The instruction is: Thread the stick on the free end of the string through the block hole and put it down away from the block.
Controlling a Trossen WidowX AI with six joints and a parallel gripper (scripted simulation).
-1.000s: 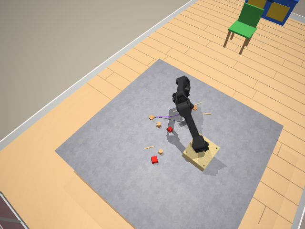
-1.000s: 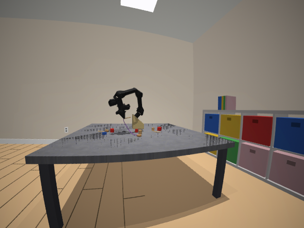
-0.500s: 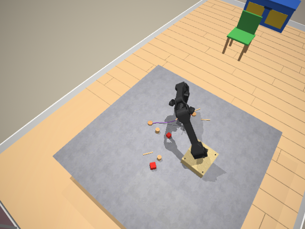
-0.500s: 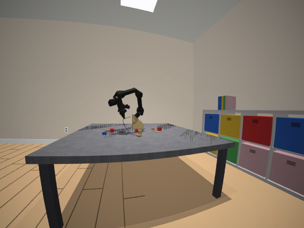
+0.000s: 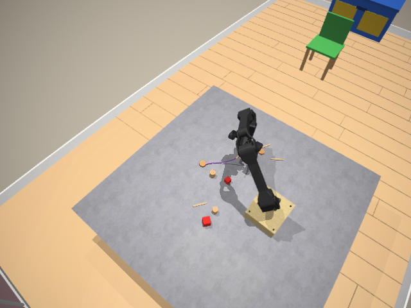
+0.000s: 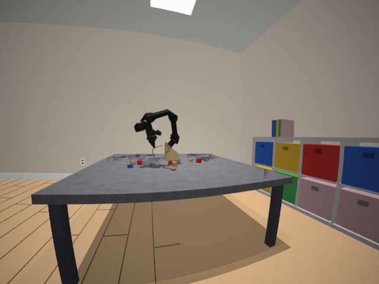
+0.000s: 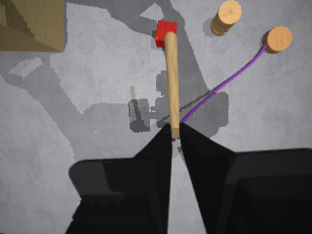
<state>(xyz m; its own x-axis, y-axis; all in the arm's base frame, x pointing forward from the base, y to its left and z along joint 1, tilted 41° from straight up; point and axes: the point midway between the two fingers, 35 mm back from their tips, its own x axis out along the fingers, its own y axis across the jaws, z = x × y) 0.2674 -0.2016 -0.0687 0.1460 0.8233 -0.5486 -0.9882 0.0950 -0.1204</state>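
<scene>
My gripper [image 6: 154, 147] [image 7: 175, 128] is shut on one end of the thin wooden stick [image 5: 237, 156] [image 6: 159, 147] [image 7: 173, 80], above the table. In the wrist view the stick points away from the fingertips. The purple string [image 5: 220, 162] [image 6: 157, 161] [image 7: 225, 84] runs from the stick's held end down to the round wooden button [image 5: 202, 163] [image 6: 173, 168] [image 7: 280, 39]. The wooden block [image 5: 282, 215] [image 6: 171, 155] [image 7: 54, 31] stands on the table, apart from the stick. Its hole does not show. The arm hides the fingertips in the top view.
A red cube [image 5: 227, 180] [image 7: 162, 39] and a wooden peg [image 5: 212, 172] [image 7: 229, 13] stand between button and block. Another red cube [image 5: 206, 221], peg [image 5: 214, 209] and loose stick [image 5: 200, 204] lie farther off. Loose sticks [image 5: 277, 159] [image 5: 266, 145], a wooden disc [image 5: 261, 151] and a blue block [image 6: 129, 165] lie elsewhere.
</scene>
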